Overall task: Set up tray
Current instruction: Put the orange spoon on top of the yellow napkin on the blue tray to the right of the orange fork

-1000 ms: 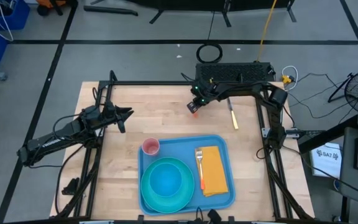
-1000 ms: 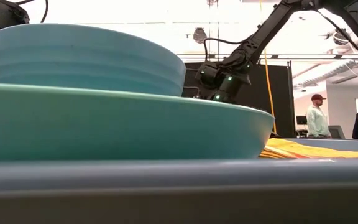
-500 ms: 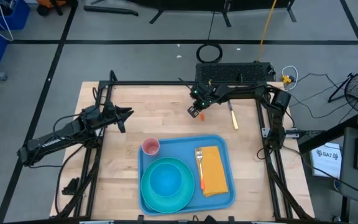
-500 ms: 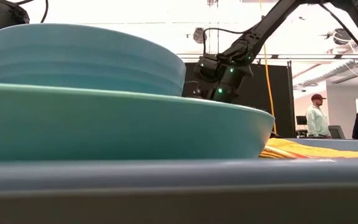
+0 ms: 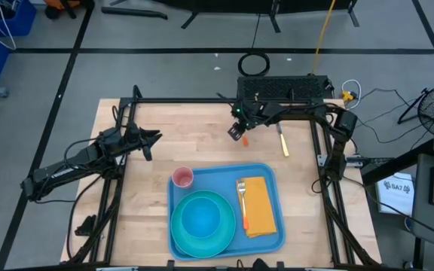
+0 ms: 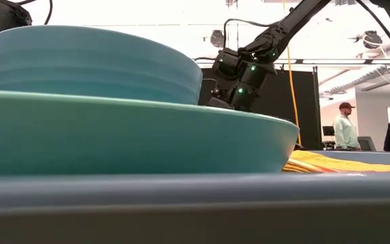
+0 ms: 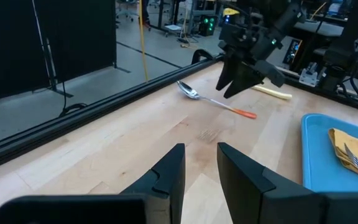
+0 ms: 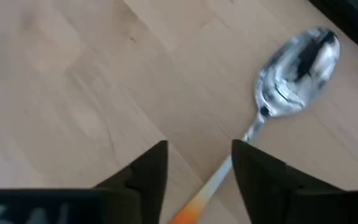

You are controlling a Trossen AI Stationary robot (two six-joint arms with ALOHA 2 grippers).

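The light-blue tray (image 5: 227, 211) at the counter's (image 5: 194, 135) six o'clock edge looks stiff, light and slick, best gripped by its raised rim, while the right tool (image 7: 244, 70) hovers apart over the spoon (image 8: 278, 87) at twelve o'clock and the left tool (image 7: 199, 163) waits apart at nine o'clock.

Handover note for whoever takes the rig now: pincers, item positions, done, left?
Right pincer: open, just above the spoon on the table's far side, not gripping it.
Left pincer: open, empty, waiting over bare table at the left.
Tray: near edge, holding plate with bowl, cup, napkin, fork.
Left: spoon and knife, both still off the tray.
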